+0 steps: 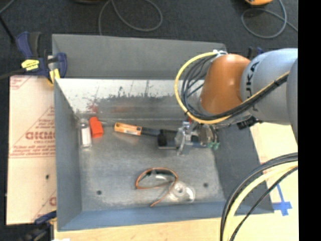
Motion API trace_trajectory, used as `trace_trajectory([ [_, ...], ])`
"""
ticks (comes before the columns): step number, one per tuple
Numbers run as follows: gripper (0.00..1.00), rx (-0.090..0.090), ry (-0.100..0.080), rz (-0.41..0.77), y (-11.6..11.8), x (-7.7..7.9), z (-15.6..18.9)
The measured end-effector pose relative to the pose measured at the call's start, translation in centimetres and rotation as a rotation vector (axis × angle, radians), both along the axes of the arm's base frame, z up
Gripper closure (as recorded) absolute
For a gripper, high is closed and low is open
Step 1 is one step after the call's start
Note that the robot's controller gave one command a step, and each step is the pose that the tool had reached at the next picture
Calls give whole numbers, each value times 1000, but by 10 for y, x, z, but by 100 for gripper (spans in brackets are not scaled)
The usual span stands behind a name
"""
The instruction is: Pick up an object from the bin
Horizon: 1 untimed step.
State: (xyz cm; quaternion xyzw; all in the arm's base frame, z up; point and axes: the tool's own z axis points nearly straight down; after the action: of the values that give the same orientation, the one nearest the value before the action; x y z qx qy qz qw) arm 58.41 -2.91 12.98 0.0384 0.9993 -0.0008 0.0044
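Picking is judged not yet done. The gripper (183,140) is seen at 3 o'clock in the bin (115,169), just beside the black end of an orange-handled tool (128,129). Whether it is open or closed cannot be told. Next, that end must be squeezed and lifted. Glasses (155,171) are seen at 6 o'clock, an orange block (95,127) and clear bottle (85,135) at 9; nothing is blocked.
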Motion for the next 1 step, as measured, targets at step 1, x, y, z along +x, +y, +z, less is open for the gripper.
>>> trace_trajectory([
  [1, 100, -1, 0, 46, 4, 1, 26],
])
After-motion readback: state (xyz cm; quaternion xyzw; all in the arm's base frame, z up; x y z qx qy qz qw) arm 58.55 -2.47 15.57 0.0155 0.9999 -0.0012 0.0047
